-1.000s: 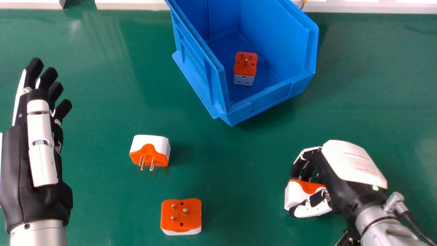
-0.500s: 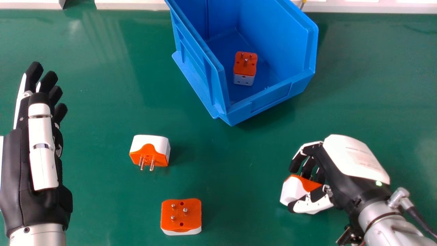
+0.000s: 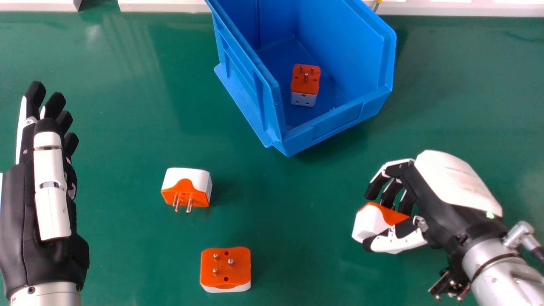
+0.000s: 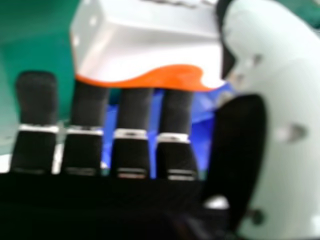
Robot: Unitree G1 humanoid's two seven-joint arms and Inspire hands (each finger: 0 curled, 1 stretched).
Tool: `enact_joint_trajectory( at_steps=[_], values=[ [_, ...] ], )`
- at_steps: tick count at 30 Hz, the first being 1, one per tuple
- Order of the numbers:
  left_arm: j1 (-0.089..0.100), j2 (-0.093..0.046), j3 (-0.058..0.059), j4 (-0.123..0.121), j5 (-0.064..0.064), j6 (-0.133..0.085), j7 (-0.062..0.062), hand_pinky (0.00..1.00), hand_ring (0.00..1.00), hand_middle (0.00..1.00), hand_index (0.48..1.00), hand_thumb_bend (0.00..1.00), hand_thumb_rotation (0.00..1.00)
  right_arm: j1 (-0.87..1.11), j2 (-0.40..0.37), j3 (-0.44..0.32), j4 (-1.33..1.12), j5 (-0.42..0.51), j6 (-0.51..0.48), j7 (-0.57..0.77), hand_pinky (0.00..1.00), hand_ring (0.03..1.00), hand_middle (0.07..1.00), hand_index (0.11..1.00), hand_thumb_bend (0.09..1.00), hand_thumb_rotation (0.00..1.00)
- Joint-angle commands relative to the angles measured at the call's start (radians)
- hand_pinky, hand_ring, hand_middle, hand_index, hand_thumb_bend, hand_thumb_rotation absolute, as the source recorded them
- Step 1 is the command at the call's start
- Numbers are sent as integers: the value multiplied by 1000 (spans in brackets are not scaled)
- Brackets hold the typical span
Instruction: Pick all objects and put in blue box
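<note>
Where the green table (image 3: pixel 297 212) runs nearest the robot: orange-topped plug (image 3: pixel 234 272), pins up.
Right hand (image 3: pixel 442 199): fingers and thumb curled round the held plug (image 3: pixel 366 223).
Left hand (image 3: pixel 52 199): fingers straight.
White-backed plug (image 3: pixel 189 175): pins toward the robot.
Blue box (image 3: pixel 340 121): one plug (image 3: pixel 300 86) inside.

A green tabletop (image 3: pixel 127 140) is spread across the head view, with pale reflections scattered over its glossy surface. Its far side is bordered by white framing, split near the left into a shorter piece (image 3: pixel 38 6) and a longer piece (image 3: pixel 161 6). Against the longer piece, a small, thin yellow item (image 3: pixel 378 3) can be seen.
</note>
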Motion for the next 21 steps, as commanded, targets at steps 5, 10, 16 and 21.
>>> enact_joint_trajectory(
  at_steps=[5,10,16,21],
  values=[
    [8,0,-7,-40,-3,-3,2,979,973,972,971,239,1000,7,-7,-35,-71,21,-16,4,289,407,514,536,489,0],
    [10,5,-3,-34,-7,-7,-4,986,979,979,977,238,1000,-2,-4,-50,-97,23,-1,28,292,408,514,530,490,0],
    [5,6,-5,-23,-1,-15,-7,993,989,989,985,250,1000,-18,-15,-74,-145,32,-10,55,290,406,512,527,489,0],
    [-1,8,-8,-19,5,-10,-6,996,993,993,989,255,1000,-27,-15,-92,-185,39,-16,71,289,408,513,523,490,0]
  ],
)
